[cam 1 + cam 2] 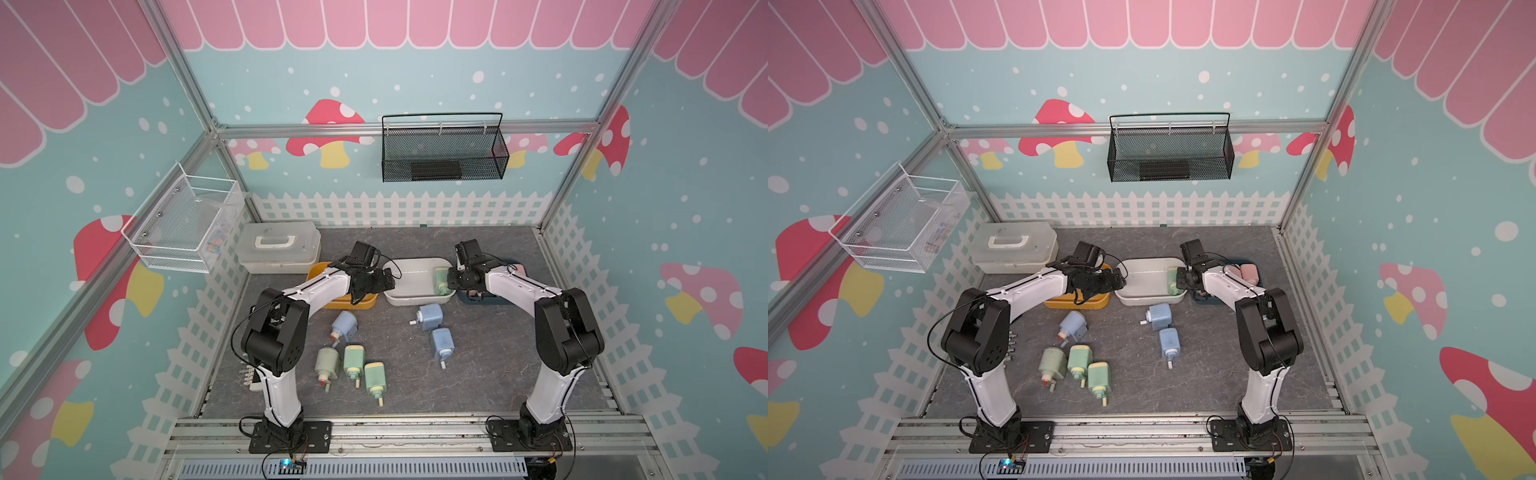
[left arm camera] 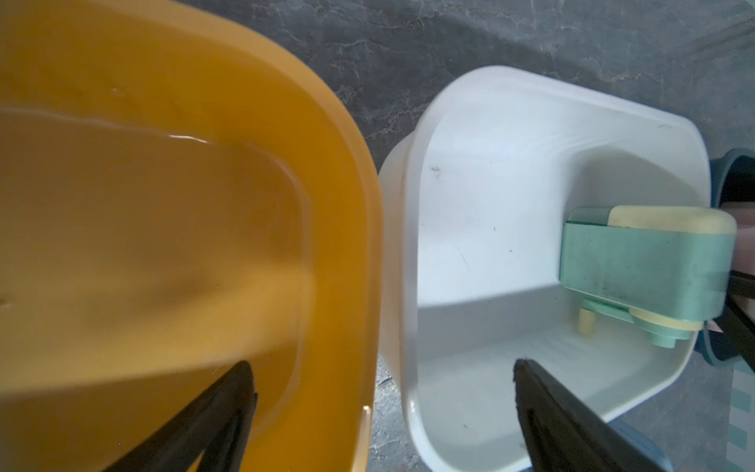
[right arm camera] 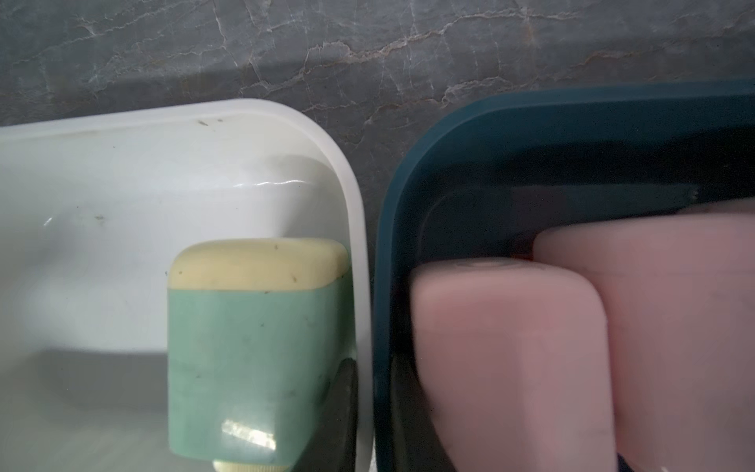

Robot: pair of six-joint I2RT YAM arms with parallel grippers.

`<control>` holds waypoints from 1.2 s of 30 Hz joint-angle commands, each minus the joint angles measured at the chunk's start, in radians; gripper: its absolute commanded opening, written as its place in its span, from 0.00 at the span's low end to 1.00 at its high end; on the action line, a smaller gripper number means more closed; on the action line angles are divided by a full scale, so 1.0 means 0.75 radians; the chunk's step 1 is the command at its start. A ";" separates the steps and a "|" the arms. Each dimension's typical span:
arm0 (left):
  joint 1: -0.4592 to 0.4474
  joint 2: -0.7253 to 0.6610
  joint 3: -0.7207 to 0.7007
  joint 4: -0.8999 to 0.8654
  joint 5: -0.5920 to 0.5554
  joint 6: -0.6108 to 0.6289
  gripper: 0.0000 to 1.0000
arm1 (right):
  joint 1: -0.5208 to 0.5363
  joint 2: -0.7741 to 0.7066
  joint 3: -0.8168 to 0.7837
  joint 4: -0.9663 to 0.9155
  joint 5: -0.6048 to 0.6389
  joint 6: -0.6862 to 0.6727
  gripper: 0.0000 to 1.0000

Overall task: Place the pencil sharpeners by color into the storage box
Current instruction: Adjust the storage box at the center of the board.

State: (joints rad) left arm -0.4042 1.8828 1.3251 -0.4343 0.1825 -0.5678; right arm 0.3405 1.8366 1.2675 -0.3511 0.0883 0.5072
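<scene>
jaws of the left gripper (image 2: 382,363) stand wide apart; right gripper (image 1: 451,279) beside green sharpener (image 1: 440,282) in white bin (image 1: 409,275), jaws nearly shut

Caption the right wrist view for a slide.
Green sharpener inside the white bin, beside the dark teal bin holding pink sharpeners.

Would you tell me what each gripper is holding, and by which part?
The left gripper is open, empty. The right gripper is against the side of the green sharpener in the white bin; it is empty.
</scene>
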 commanded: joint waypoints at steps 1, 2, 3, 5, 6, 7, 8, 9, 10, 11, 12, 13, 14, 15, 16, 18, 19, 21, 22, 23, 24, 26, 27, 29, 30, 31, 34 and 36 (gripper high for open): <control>-0.001 0.033 0.058 -0.006 0.045 0.015 0.99 | 0.001 0.013 -0.020 0.046 -0.011 0.038 0.16; -0.001 0.042 0.068 -0.009 0.058 0.011 0.99 | 0.000 0.007 -0.025 0.049 -0.010 0.038 0.17; -0.034 0.050 0.078 -0.007 0.070 0.007 0.99 | 0.000 0.004 -0.030 0.053 -0.017 0.036 0.17; -0.047 0.065 0.098 -0.008 0.080 0.010 0.99 | 0.000 -0.004 -0.035 0.059 -0.030 0.029 0.19; -0.053 0.073 0.111 -0.008 0.079 0.013 0.99 | 0.000 -0.006 -0.035 0.059 -0.039 0.025 0.19; -0.058 0.081 0.121 -0.009 0.080 0.015 0.99 | 0.000 -0.007 -0.033 0.060 -0.044 0.021 0.20; -0.062 0.091 0.133 -0.008 0.083 0.015 0.99 | 0.002 -0.011 -0.033 0.059 -0.050 0.019 0.20; -0.064 0.100 0.143 -0.013 0.082 0.015 0.99 | 0.000 -0.014 -0.033 0.060 -0.054 0.016 0.21; -0.064 0.109 0.152 -0.014 0.082 0.013 0.99 | 0.001 -0.017 -0.033 0.059 -0.058 0.012 0.21; -0.064 0.116 0.159 -0.018 0.074 0.011 0.99 | 0.000 -0.023 -0.035 0.059 -0.061 0.008 0.22; -0.064 0.121 0.166 -0.023 0.062 0.011 0.99 | 0.000 -0.027 -0.036 0.057 -0.064 0.005 0.22; -0.064 0.124 0.171 -0.025 0.052 0.012 0.99 | 0.000 -0.030 -0.037 0.057 -0.065 0.003 0.23; -0.064 0.126 0.175 -0.031 0.042 0.012 0.99 | 0.000 -0.034 -0.039 0.057 -0.067 -0.003 0.23; -0.064 0.128 0.181 -0.033 0.039 0.013 0.99 | 0.001 -0.039 -0.040 0.055 -0.067 -0.005 0.24; -0.064 0.128 0.185 -0.034 0.039 0.013 0.99 | 0.000 -0.045 -0.041 0.051 -0.063 -0.007 0.24; -0.064 0.124 0.189 -0.040 0.035 0.015 0.99 | 0.000 -0.061 -0.044 0.042 -0.061 -0.013 0.25; -0.064 0.117 0.189 -0.048 0.027 0.018 0.99 | 0.002 -0.070 -0.047 0.040 -0.062 -0.015 0.26; -0.064 0.079 0.176 -0.066 -0.012 0.036 0.99 | 0.000 -0.098 -0.053 0.025 -0.063 -0.025 0.29; -0.064 0.058 0.169 -0.074 -0.032 0.045 0.99 | 0.001 -0.112 -0.055 0.022 -0.061 -0.029 0.30; -0.064 0.026 0.154 -0.081 -0.050 0.058 0.99 | 0.001 -0.131 -0.058 0.015 -0.057 -0.037 0.32; -0.064 -0.013 0.135 -0.082 -0.070 0.068 0.99 | 0.002 -0.151 -0.062 0.005 -0.055 -0.043 0.34; -0.068 -0.092 0.090 -0.084 -0.110 0.083 0.99 | 0.002 -0.187 -0.073 -0.007 -0.049 -0.054 0.38; -0.069 -0.136 0.062 -0.084 -0.133 0.086 0.99 | 0.002 -0.208 -0.081 -0.010 -0.047 -0.061 0.41; -0.071 -0.214 0.011 -0.094 -0.177 0.075 0.99 | 0.004 -0.237 -0.096 -0.016 -0.035 -0.074 0.46; -0.074 -0.252 -0.016 -0.101 -0.196 0.067 0.99 | 0.007 -0.252 -0.104 -0.013 -0.031 -0.079 0.50; -0.076 -0.281 -0.038 -0.108 -0.215 0.052 0.99 | 0.008 -0.261 -0.111 -0.010 -0.031 -0.091 0.53; -0.089 -0.356 -0.099 -0.154 -0.259 -0.002 0.99 | 0.016 -0.271 -0.127 0.027 -0.101 -0.134 0.61; -0.110 -0.410 -0.145 -0.195 -0.314 -0.048 0.99 | 0.027 -0.260 -0.119 0.048 -0.182 -0.173 0.67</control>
State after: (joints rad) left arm -0.4671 1.6066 1.2671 -0.5117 0.0246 -0.5571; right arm 0.3443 1.6440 1.1908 -0.3325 0.0235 0.4259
